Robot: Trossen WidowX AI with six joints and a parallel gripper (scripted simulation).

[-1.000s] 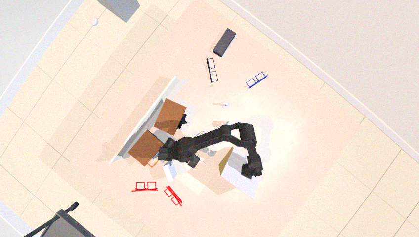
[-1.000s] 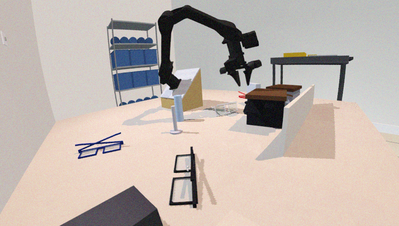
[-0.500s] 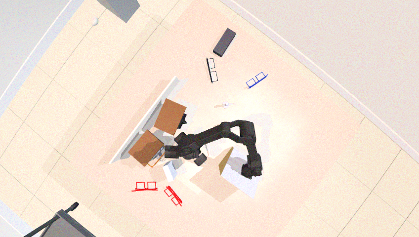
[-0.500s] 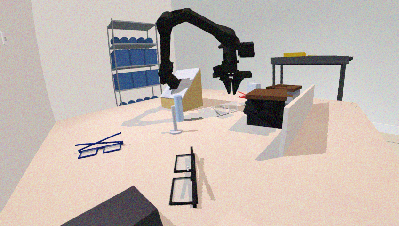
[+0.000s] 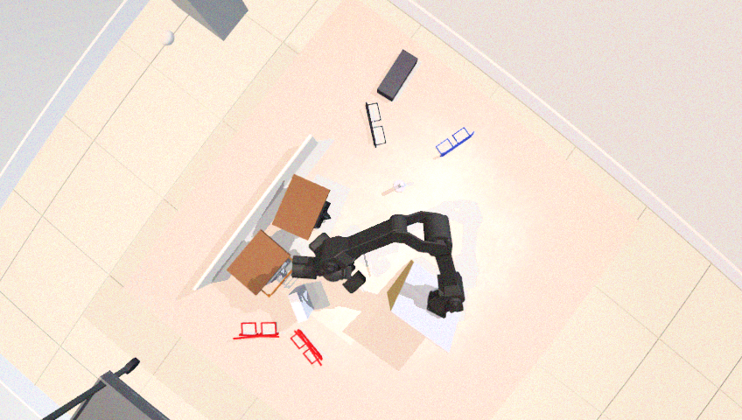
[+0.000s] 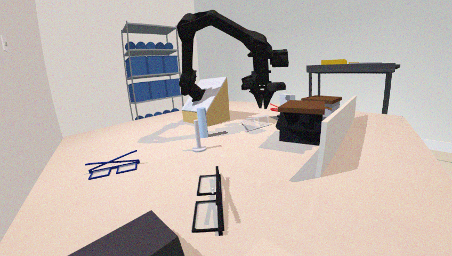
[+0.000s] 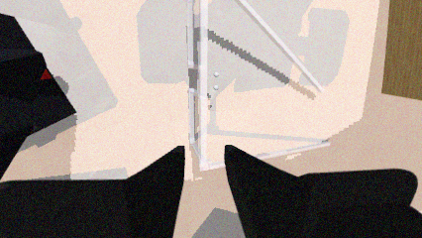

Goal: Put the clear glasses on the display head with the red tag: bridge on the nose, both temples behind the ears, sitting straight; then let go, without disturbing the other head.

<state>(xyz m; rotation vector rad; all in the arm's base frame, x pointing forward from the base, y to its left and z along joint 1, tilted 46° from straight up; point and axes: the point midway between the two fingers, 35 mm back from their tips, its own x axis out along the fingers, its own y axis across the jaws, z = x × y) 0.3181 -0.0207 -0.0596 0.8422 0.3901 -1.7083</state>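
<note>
The clear glasses [image 6: 258, 128] [image 7: 203, 109] lie on the table with their temples spread; the arm hides most of them in the top view. My gripper [image 6: 263, 108] [image 7: 204, 152] is partly open and empty, pointing down above one end of their front. The black head [image 5: 324, 214] [image 6: 299, 129] [image 7: 25, 94] stands under a brown board [image 5: 302, 206] [image 6: 298, 106]. A small red patch [image 7: 46, 75] shows on it in the wrist view. The other head, pale grey, wears orange-framed glasses [image 5: 269, 295] under a second brown board [image 5: 258, 262] [image 6: 323, 99].
A white panel [image 5: 255, 213] [image 6: 337, 136] stands behind the heads. A white block [image 5: 318, 295] [image 6: 287, 98] and red glasses [image 5: 255, 334] lie beyond the pale head. A sloped stand [image 5: 437, 325] [image 6: 222, 106], blue cylinder [image 6: 202, 121] and thin post [image 6: 197, 134] stand nearby.
</note>
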